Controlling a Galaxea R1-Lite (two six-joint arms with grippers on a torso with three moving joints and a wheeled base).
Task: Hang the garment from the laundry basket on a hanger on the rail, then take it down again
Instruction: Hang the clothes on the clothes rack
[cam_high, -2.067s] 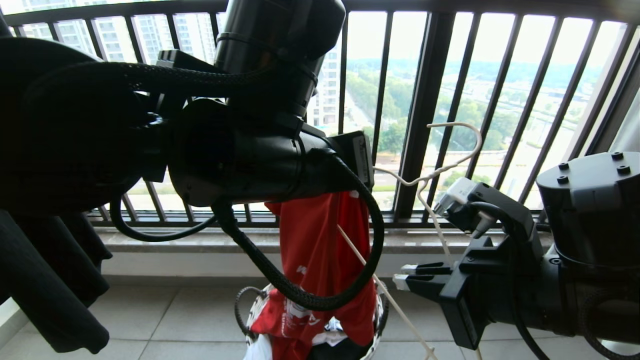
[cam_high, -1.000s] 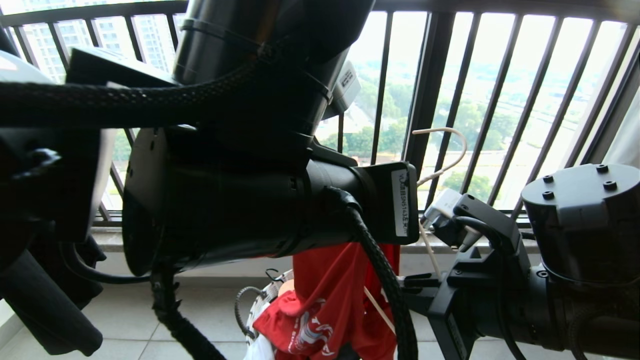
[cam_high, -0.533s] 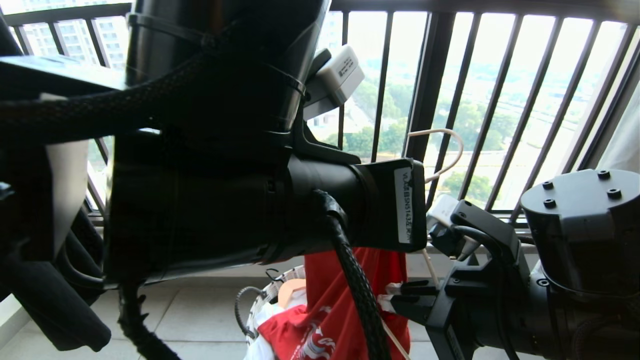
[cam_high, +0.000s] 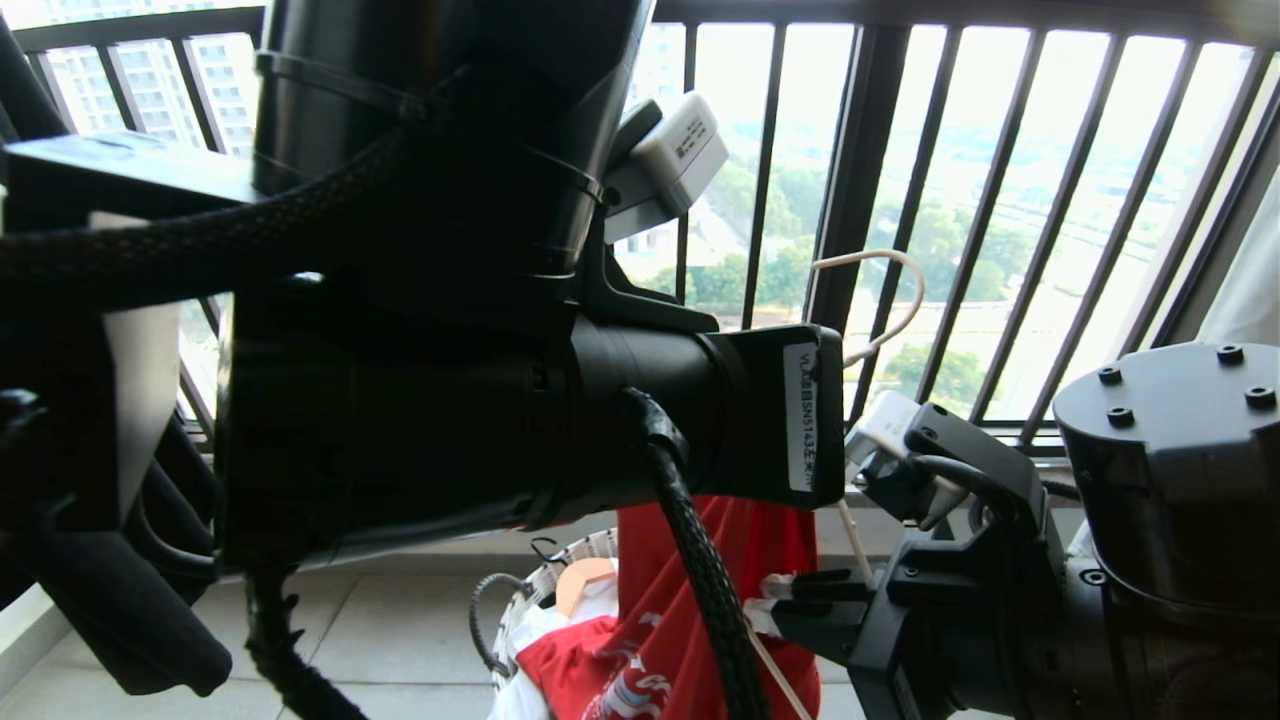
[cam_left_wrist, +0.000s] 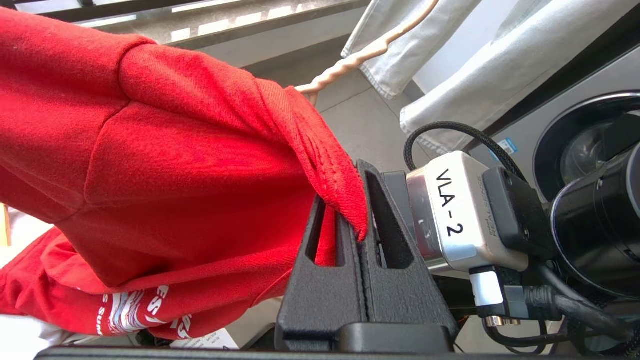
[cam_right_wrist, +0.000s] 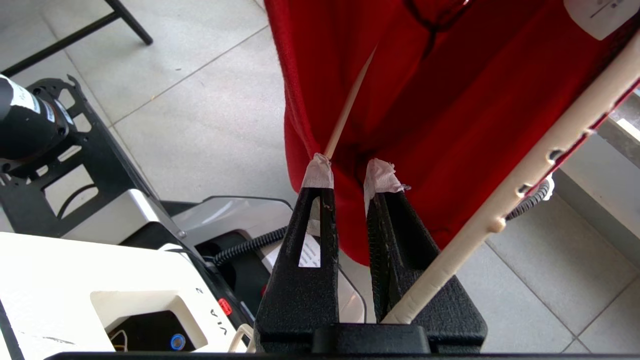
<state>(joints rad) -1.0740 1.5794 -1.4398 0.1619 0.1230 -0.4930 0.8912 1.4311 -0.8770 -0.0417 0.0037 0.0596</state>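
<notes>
The left pincer is pressed together on a folded edge of the red T-shirt, its two black fingers meeting with the cloth nipped between them. The shirt hangs from this grip above the laundry basket, whose patterned white rim shows on the tiled floor below; the lower part of the shirt, with white lettering, sags down toward the basket. In the head view the bulky left arm fills most of the frame in front of the black window railing.

The right pincer stands narrowly parted, with its tape-wrapped fingertips against the red cloth. The thin white hanger lies along the base of one finger, and its slim lower bar runs up from the other fingertip across the shirt. The hanger's hook shows in front of the railing, just above the right arm. Pale grey garments hang nearby.
</notes>
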